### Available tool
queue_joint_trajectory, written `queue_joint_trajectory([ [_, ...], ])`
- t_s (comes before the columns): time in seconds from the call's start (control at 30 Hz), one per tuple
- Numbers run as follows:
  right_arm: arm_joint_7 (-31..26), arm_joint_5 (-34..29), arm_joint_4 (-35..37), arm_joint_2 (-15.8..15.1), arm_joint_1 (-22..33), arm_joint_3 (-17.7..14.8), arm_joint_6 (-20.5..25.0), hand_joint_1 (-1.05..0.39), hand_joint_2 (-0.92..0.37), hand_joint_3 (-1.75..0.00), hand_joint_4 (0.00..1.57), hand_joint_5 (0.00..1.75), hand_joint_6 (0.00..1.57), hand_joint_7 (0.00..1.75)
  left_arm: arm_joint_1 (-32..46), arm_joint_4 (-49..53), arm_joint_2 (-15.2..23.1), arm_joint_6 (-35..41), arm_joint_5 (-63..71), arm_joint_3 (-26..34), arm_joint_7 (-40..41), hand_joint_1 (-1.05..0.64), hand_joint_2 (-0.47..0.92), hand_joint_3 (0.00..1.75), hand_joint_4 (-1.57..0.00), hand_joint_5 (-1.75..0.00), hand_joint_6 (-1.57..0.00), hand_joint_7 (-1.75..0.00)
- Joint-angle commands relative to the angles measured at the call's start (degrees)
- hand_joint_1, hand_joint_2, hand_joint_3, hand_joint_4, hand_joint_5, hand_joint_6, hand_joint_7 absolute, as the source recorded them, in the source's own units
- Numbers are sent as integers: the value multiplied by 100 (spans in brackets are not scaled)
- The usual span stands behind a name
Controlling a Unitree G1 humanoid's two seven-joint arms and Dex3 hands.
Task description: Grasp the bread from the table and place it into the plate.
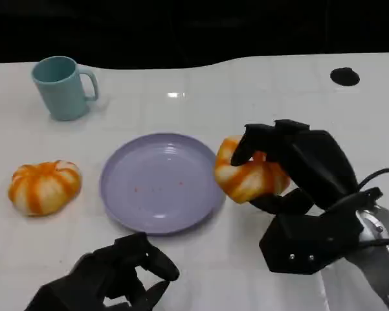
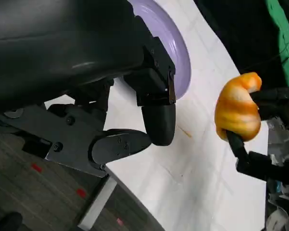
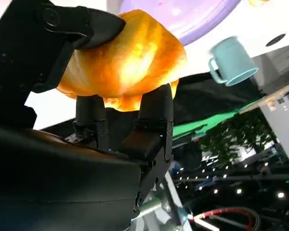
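My right hand [image 1: 296,170] grips an orange-and-white bread roll [image 1: 246,175] and holds it lifted just off the right rim of the lilac plate [image 1: 160,182]. The right wrist view shows the same bread [image 3: 127,60] clamped between my black fingers [image 3: 156,103], with the plate [image 3: 182,17] beyond it. In the left wrist view the held bread [image 2: 236,108] hangs past the plate [image 2: 170,55]. A second, similar bread roll [image 1: 44,186] lies on the table left of the plate. My left hand [image 1: 113,278] sits low near the front edge with fingers curled in, holding nothing.
A teal mug [image 1: 61,86] stands at the back left, also seen as a mug [image 3: 231,62] in the right wrist view. A small black round mark [image 1: 344,76] sits at the back right. The white table [image 1: 259,91] ends at a dark back edge.
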Motion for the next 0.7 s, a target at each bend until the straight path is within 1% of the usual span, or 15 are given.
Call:
queue_joint_trajectory([
  [0.03, -47, 22, 398, 228, -295, 168, -138, -9, -29, -131, 97, 175, 81, 160, 116, -34, 37, -49, 1, 28, 25, -22, 80, 66, -64, -175, -63, -129],
  [0.13, -96, 41, 725, 452, -528, 283, -271, -10, -31, -123, 97, 175, 78, 163, 158, -53, 48, -88, 35, 9, 29, -21, 80, 66, -65, -175, -63, -129],
  [0.17, -119, 39, 834, 527, -613, 316, -319, -10, -32, -122, 97, 175, 75, 169, 175, -66, 38, -67, 22, 1, 26, -21, 80, 66, -65, -175, -63, -129],
  [0.27, -197, -3, 1137, 728, -865, 429, -389, -13, -34, -121, 97, 175, 72, 174, 208, -95, 28, -22, 40, -32, 36, -23, 80, 65, -63, -175, -62, -128],
  [0.33, -287, -57, 1385, 894, -1064, 511, -394, -15, -33, -121, 97, 175, 74, 170, 217, -92, -2, -33, 19, -34, 51, -23, 80, 64, -62, -175, -63, -128],
  [0.4, -380, -82, 1634, 1034, -1233, 569, -398, -16, -31, -127, 97, 175, 77, 163, 221, -95, -16, -27, -4, -30, 49, -23, 81, 64, -63, -175, -63, -128],
  [0.47, -442, -68, 1920, 1160, -1399, 604, -411, -16, -31, -130, 98, 175, 78, 160, 221, -105, -25, -7, -29, -24, 36, -23, 81, 63, -64, -175, -63, -128],
  [0.5, -466, -56, 2053, 1210, -1468, 614, -429, -16, -30, -131, 97, 175, 80, 149, 219, -102, -25, -10, -30, -22, 32, -23, 82, 63, -64, -175, -63, -128],
  [0.53, -483, -46, 2180, 1252, -1531, 619, -442, -16, -29, -131, 97, 175, 81, 145, 218, -95, -20, -24, -19, -24, 31, -23, 82, 63, -64, -175, -63, -128],
  [0.67, -547, 11, 2912, 1499, -1870, 624, -429, -15, -30, -132, 96, 175, 81, 144, 208, -63, 7, -78, 28, -28, 27, -24, 82, 63, -64, -175, -63, -127],
  [0.7, -544, 42, 3065, 1552, -1946, 614, -427, -14, -32, -130, 95, 175, 81, 139, 204, -52, 11, -93, 34, -30, 26, -24, 82, 62, -64, -175, -64, -127],
])
